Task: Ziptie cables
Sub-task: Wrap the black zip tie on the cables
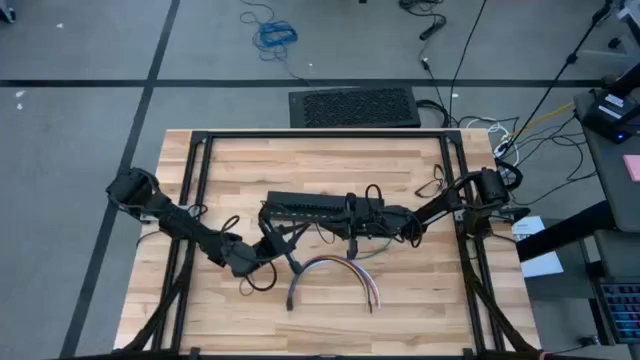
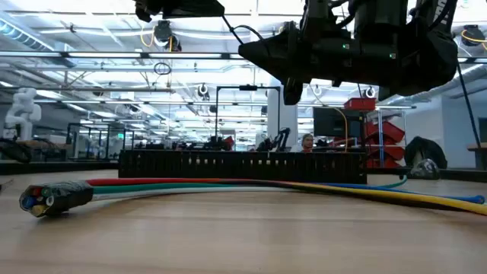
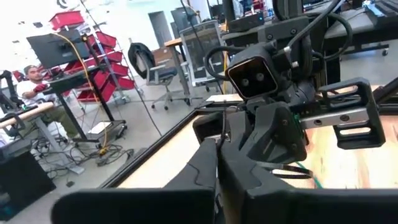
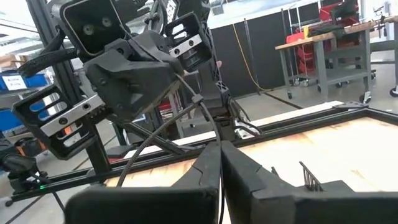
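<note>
Multicoloured, the one bundle of cables [image 1: 332,272] arches across the lower middle of the high view, both ends pointing at the bottom edge. In the low view we see its long axis running left to right before one black slotted bar [image 2: 242,166]. Only the wrist views show both claws, left claw [image 3: 219,163] and right claw [image 4: 220,163], clenched on a thin dark ziptie [image 4: 186,112] above the wooden tabletop [image 1: 230,165].
</note>
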